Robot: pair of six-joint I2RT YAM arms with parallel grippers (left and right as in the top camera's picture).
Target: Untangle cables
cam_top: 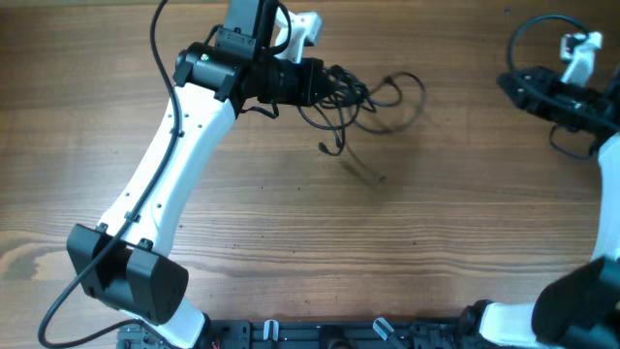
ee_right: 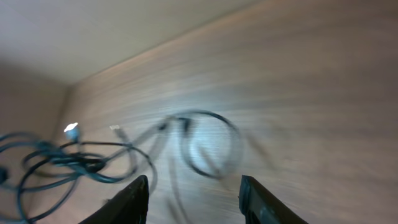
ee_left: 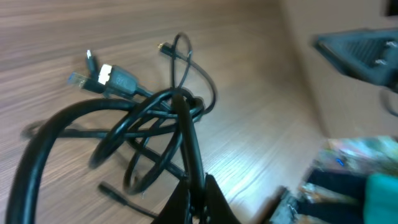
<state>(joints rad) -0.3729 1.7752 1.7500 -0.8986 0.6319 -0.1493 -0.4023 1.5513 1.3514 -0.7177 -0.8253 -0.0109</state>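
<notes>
a: where's the tangle?

b: the cables [cam_top: 351, 101] hang bunched from the left claw above the wooden surface [cam_top: 320, 223], upper middle of the overhead frame. one loop trails right, and a plug end [ee_left: 114, 79] pokes out at the upper left of the left wrist view.

a: and the claws?

b: the left claw [ee_left: 194, 193] is pinched shut on one black strand at the knot. the right claw [ee_right: 193, 183] stands part open and empty, upper right, well apart from the bundle.

a: which step?

b: looks like pinning the knot, nothing separated yet. next, i'd say, the right claw must reach in, take the loose loop and draw it away.
</notes>
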